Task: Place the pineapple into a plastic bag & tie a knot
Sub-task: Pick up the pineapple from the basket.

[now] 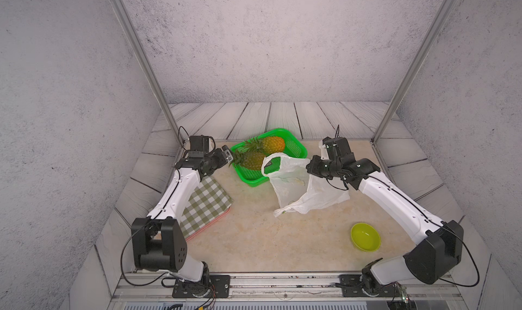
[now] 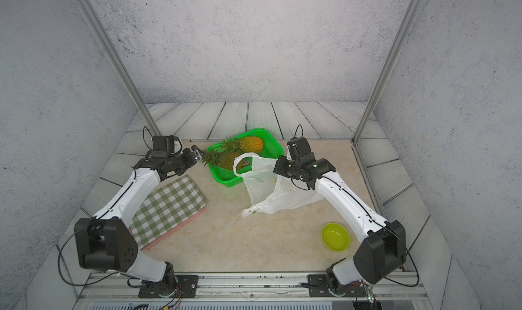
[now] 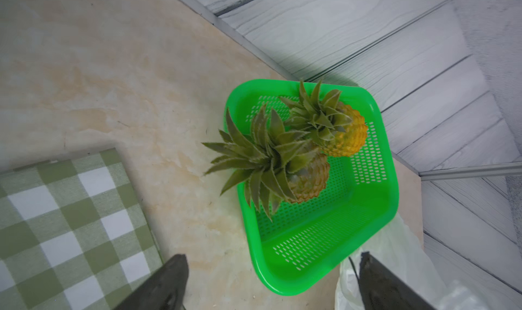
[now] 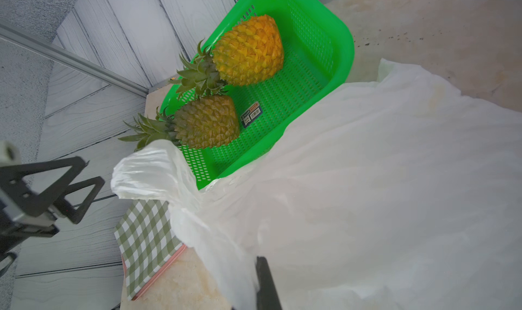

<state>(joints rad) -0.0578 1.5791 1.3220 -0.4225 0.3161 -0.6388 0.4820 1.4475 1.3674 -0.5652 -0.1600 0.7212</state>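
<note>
Pineapple (image 1: 252,160), darker one, lies beside yellow pineapple (image 1: 273,144) in green mesh basket (image 1: 296,149) at far edge of beige marbled desk (image 1: 254,243); grey textured walls (image 1: 254,54) around. Plastic bag (image 1: 293,187) against basket, pinched by closed right fingers (image 4: 265,283). Left fingers (image 3: 172,280) spread wide near darker crown. Lime bowl (image 1: 365,236) sits apart.
</note>
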